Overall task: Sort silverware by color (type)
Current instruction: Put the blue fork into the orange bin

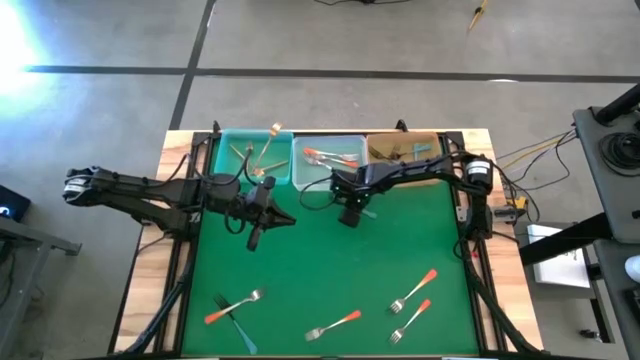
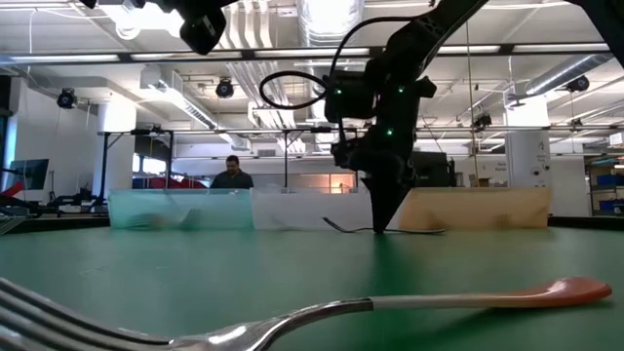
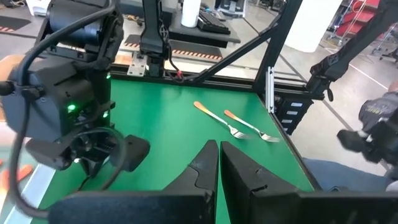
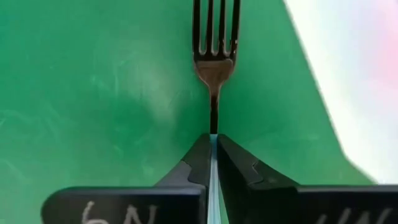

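Right gripper (image 1: pixel 352 214) down on the green mat (image 1: pixel 330 270), just in front of the middle clear bin (image 1: pixel 330 160), fingers (image 4: pixel 199 163) pinched tight on the thin handle of a fork (image 4: pixel 214 56) lying flat. Left gripper (image 1: pixel 256 236) close by on the left, squeezed shut, holding nothing. Gold forks in the far left teal bin (image 1: pixel 256 158). More orange-handled forks (image 1: pixel 413 289) lying near the front of the mat.

Right gripper (image 1: pixel 351 217) lowered at twelve o'clock of centre, fingers (image 4: pixel 198 163) pinched together, wrist pointing straight down. Left gripper (image 1: pixel 254 240) hovering at nine o'clock of it, fingers (image 3: pixel 202 168) closed.
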Robot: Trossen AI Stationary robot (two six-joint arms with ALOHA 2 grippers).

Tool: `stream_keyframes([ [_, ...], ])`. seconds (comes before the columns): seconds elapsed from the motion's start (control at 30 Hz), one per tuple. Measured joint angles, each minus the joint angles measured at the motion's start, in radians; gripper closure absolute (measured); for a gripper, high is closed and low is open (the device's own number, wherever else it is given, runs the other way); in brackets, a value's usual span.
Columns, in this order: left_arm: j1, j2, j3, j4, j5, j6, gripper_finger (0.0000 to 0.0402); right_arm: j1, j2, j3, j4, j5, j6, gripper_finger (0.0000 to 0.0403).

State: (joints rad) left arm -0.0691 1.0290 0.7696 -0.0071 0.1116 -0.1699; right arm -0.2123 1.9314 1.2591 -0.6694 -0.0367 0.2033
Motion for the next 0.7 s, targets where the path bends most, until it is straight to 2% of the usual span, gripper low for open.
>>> stream_keyframes([
  [0.17, -0.002, 0.0, 0.0, -0.009, 0.0, -0.005, 0.0401, 0.027, -0.099, -0.01, -0.073, -0.037, 0.012, 0.0393],
  [0.3, -0.002, 0.0, -0.001, -0.012, 0.0, -0.005, 0.0402, 0.054, -0.231, -0.01, -0.107, -0.077, 0.032, 0.0393],
  [0.47, -0.002, 0.0, -0.002, -0.013, 0.0, -0.004, 0.0401, 0.072, -0.394, -0.021, -0.163, -0.045, 0.032, 0.0393],
  [0.53, -0.002, 0.0, -0.002, -0.013, 0.0, -0.004, 0.0402, 0.07, -0.465, -0.021, -0.222, 0.021, 0.021, 0.0394],
  [0.63, -0.002, 0.0, -0.002, -0.012, 0.0, -0.001, 0.0402, 0.021, -0.552, -0.017, -0.363, 0.245, -0.021, 0.0394],
  [0.7, -0.002, 0.0, -0.002, -0.012, 0.0, 0.0, 0.0402, -0.033, -0.582, -0.023, -0.454, 0.358, -0.062, 0.0394],
])
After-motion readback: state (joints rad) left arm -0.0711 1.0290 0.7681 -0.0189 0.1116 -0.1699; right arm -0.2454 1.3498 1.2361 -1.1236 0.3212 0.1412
